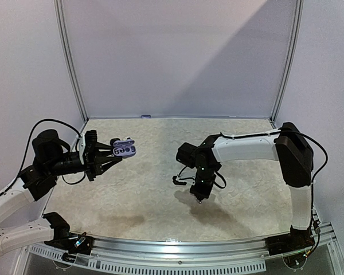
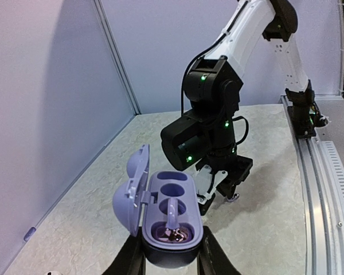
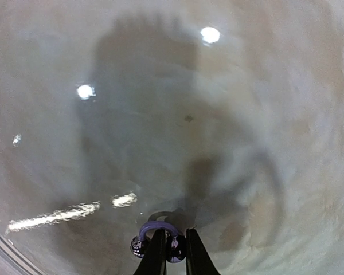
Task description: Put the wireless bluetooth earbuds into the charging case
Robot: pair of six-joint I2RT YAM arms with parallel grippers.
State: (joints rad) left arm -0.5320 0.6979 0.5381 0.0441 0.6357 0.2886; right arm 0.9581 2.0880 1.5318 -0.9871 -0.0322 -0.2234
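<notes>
Now pinching lilac earbud [image 3: 149, 227] between narrowed right claw [image 3: 175, 236] tips, against table [image 3: 229, 114]; clamping open case [image 2: 173, 213] inside left claw [image 2: 171, 256].

One charging case [image 2: 196, 220]; two earbuds [image 3: 155, 228] seen; left pincer [image 1: 116, 156], right pincer [image 1: 199, 199]: two.

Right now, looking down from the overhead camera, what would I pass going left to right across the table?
Left arm's black joint → open lilac case → right arm's wrist with green lights → right arm's black elbow.
</notes>
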